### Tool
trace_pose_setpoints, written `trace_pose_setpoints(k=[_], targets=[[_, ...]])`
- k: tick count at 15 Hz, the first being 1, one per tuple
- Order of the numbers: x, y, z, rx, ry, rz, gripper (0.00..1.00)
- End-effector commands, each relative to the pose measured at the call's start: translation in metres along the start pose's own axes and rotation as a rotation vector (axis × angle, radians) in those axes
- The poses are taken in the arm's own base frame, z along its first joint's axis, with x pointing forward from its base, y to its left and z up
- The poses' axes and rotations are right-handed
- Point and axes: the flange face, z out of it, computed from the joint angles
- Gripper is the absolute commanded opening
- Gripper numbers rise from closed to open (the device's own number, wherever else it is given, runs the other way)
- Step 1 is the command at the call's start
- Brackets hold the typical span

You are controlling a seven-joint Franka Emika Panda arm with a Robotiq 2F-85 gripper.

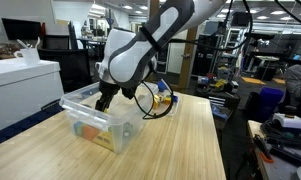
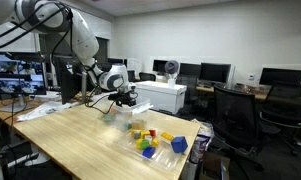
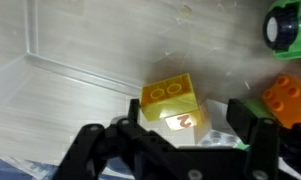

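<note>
Here, gripper (image 3: pixel 176 128) astride yellow block (image 3: pixel 170 97), bin wall (image 3: pixel 50 62) apart.

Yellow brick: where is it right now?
In the wrist view the yellow brick lies inside the clear bin, mid-frame, just ahead of the open claw, with an orange brick to its right.

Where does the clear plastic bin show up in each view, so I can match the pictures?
In an exterior view: the clear bin sits lower left of centre on the wooden table, with the pincer reaching into it.
In an exterior view: the bin is faint, mid-frame, with coloured blocks showing through it.
Wrist view: its floor and wall fill the picture.
Shared landmark: the pincer, over the bin in all three views.
</note>
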Motion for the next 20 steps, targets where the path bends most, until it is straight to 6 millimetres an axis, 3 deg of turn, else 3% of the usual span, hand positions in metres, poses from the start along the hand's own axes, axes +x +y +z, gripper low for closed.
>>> trace_pose_setpoints(k=[1,3,5,9,10,11,12,13,14,16,17,18,19,20], targets=[[0.001,0.001,0.000,0.009,0.034,-0.026,0.58],[0.002,0.003,-0.005,0.002,0.049,-0.017,0.31],[0.002,0.009,-0.016,-0.013,0.067,0.003,0.28],[-0.004,0.024,-0.093,-0.066,0.192,0.018,0.28],[-0.013,0.029,-0.146,-0.099,0.235,0.046,0.28],[-0.016,0.033,-0.175,-0.117,0.288,0.059,0.28],[-0.018,0.036,-0.191,-0.126,0.309,0.071,0.28],[-0.026,0.051,-0.229,-0.141,0.359,0.115,0.28],[-0.032,0.063,-0.242,-0.144,0.389,0.162,0.28],[-0.061,0.127,-0.267,-0.175,0.425,0.310,0.28],[-0.073,0.151,-0.269,-0.187,0.426,0.372,0.28],[-0.104,0.198,-0.271,-0.229,0.418,0.466,0.28],[-0.130,0.230,-0.266,-0.253,0.395,0.522,0.28],[-0.141,0.243,-0.264,-0.264,0.382,0.546,0.28]])
